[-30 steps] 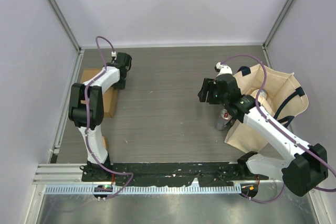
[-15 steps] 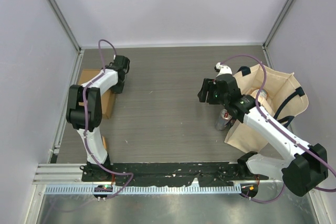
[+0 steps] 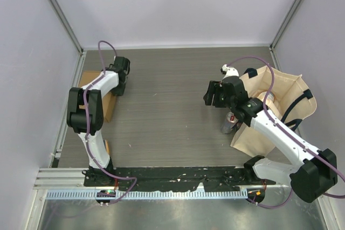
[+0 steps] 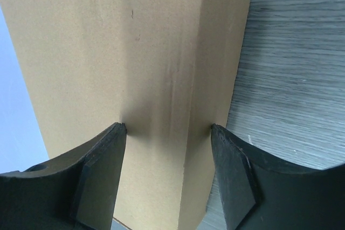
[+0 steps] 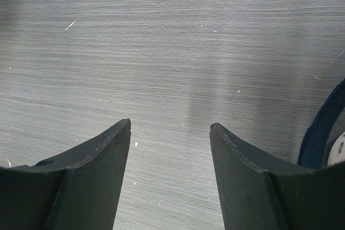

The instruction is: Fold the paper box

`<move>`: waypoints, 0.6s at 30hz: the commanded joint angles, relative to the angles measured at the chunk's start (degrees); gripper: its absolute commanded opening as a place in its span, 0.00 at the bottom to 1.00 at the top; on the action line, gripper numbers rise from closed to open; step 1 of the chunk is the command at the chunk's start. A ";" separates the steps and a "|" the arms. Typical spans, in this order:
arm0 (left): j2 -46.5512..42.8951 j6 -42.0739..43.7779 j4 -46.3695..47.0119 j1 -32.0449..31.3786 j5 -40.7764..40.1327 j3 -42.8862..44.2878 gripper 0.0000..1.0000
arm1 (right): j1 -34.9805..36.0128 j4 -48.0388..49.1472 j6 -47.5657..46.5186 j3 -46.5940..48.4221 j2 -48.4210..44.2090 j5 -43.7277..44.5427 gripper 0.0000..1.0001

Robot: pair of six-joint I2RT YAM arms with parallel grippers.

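The paper box [image 3: 90,77] is plain brown cardboard, lying by the left wall, partly under my left arm. In the left wrist view the box [image 4: 124,41] fills most of the frame, with a long edge running between my fingers. My left gripper [image 3: 116,87] is open, and its fingertips [image 4: 119,130] rest at the cardboard on either side of that edge; the gripper [image 4: 167,127] clasps nothing. My right gripper [image 3: 211,94] is open and empty over bare table, far right of the box. It also shows in the right wrist view [image 5: 170,125].
A beige cloth tote bag [image 3: 275,106] with dark handles stands at the right, its handle [image 5: 321,133] close to my right gripper. A small can-like object [image 3: 229,123] stands at the bag's left side. Walls close in the left, back and right.
My left gripper has shifted a little to the left, and the box's visible right edge has moved left toward the wall with it. The right arm has not moved.
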 commanded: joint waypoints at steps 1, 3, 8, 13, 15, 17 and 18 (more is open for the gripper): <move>-3.06 -0.36 1.42 1.75 0.26 0.27 0.68 | -0.26 0.45 0.12 1.60 -2.15 0.47 0.66; -3.06 -0.89 1.42 1.75 0.44 0.53 0.68 | -0.25 0.44 0.12 1.69 -2.50 0.64 0.66; -3.05 -2.64 0.63 1.75 0.52 1.50 0.70 | -0.25 0.00 0.38 1.78 -3.21 0.99 0.66; -5.77 -9.75 -5.69 1.75 5.00 7.11 0.78 | -0.25 -0.78 0.12 2.47 -3.73 1.34 0.66; -8.06 -13.79 -9.11 1.75 9.30 10.53 0.82 | -0.25 -1.14 -0.32 3.09 -4.35 2.13 0.66; -10.16 -16.00 -10.88 1.75 12.81 12.82 0.82 | -0.25 -1.75 -1.11 4.06 -5.31 3.36 0.66; -13.22 -16.79 -11.32 1.75 16.49 13.18 0.83 | -0.25 -1.93 -1.63 4.58 -5.84 3.89 0.66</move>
